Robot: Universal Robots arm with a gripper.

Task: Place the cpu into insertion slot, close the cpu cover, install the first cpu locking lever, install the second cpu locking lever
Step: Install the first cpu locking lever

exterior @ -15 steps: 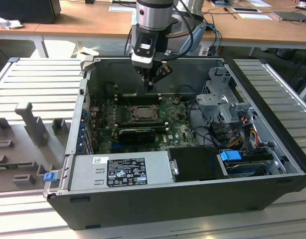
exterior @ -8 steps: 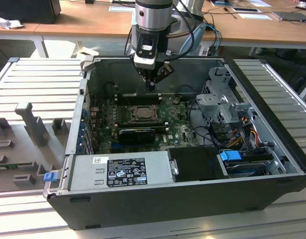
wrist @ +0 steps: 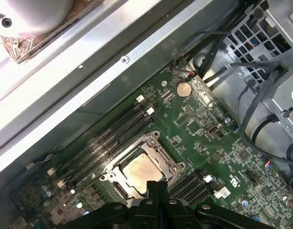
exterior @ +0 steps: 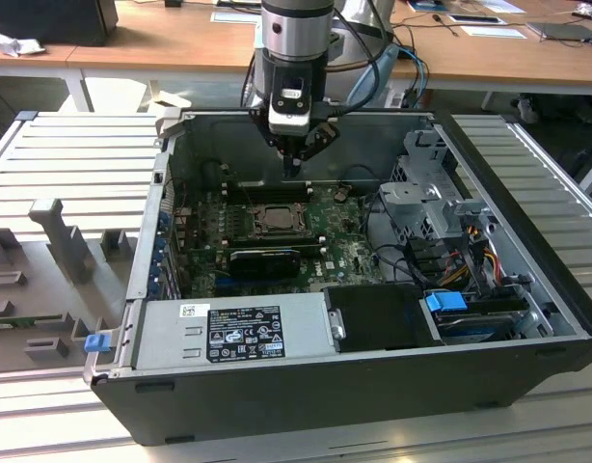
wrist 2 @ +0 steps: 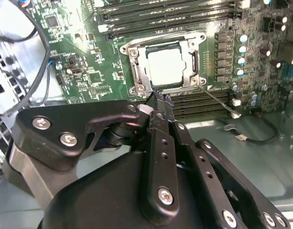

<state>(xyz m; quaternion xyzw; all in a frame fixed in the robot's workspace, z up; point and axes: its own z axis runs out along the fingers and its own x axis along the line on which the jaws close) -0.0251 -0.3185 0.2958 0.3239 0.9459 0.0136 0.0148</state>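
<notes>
The cpu (wrist 2: pixel 165 64) lies flat in the socket on the green motherboard, its pale metal top showing through the square opening of the cpu cover (wrist 2: pixel 192 59). The cover lies down around it. In the first wrist view the cpu (wrist: pixel 141 169) and cpu cover (wrist: pixel 162 153) sit just beyond my fingertips. My gripper (wrist 2: pixel 161 100) is shut, with nothing visible between the fingers, and hovers above the socket's edge. In the exterior view the gripper (exterior: pixel 294 166) hangs over the back of the case, a little above the cpu (exterior: pixel 274 218). I cannot tell how the locking levers stand.
Black memory slots (wrist 2: pixel 161 19) flank the socket. A long black card (exterior: pixel 267 260) lies in front of it, then the power supply (exterior: pixel 238 328). A grey drive cage (exterior: pixel 441 183) with cables stands to the exterior view's right. A coin battery (wrist: pixel 184 88) sits on the board.
</notes>
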